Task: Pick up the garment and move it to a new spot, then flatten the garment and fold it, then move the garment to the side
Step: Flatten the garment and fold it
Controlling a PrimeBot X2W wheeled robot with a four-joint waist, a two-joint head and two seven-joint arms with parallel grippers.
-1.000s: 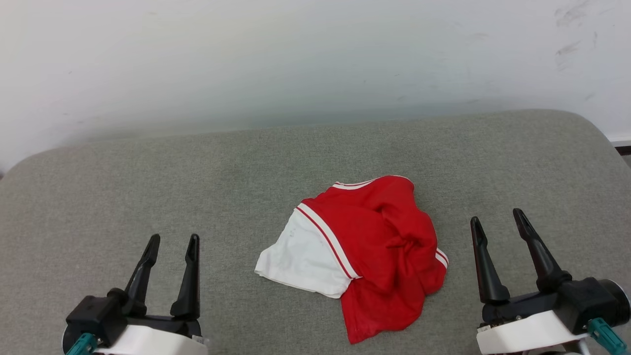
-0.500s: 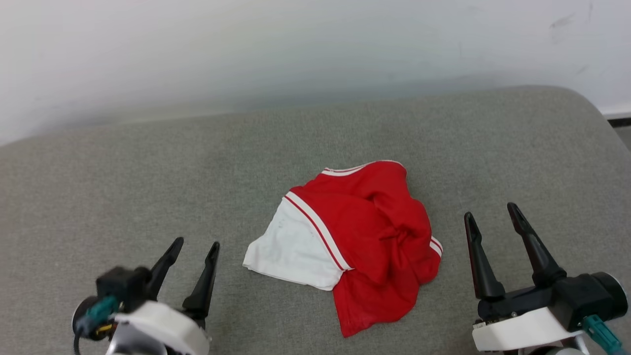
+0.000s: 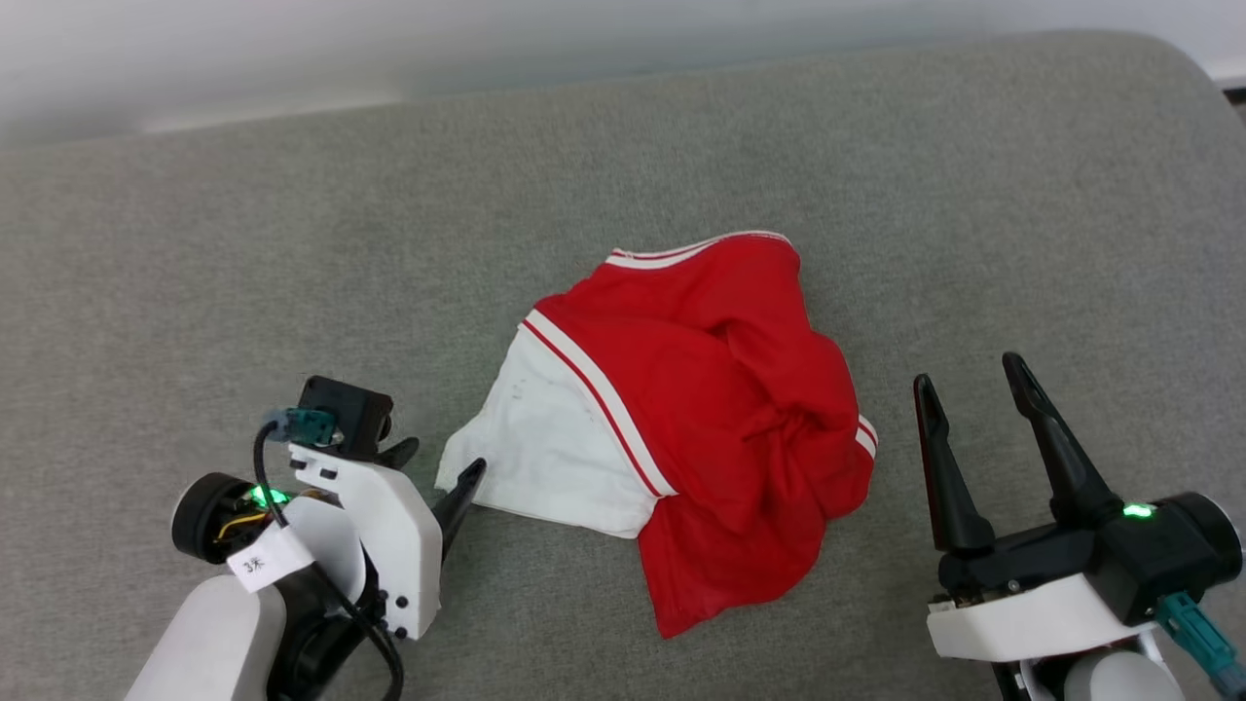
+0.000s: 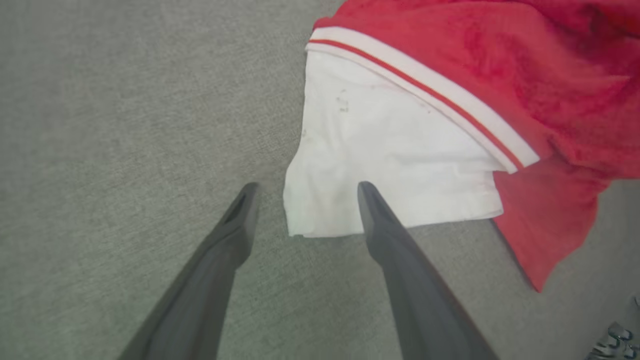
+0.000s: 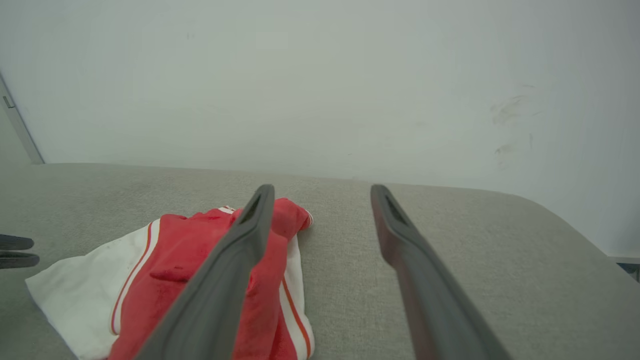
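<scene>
garment lies crumpled, much folded under; left gripper and right gripper gape empty.

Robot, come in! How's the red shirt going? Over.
Left gripper open at white sleeve corner. Right gripper open, apart. Garment crumpled on grey surface. Nothing in the way.

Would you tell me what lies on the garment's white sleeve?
Red cloth of the garment, edged with striped trim, overlaps the white sleeve on its right; the rest lies bare. Whatever the red bunch covers is hidden.
</scene>
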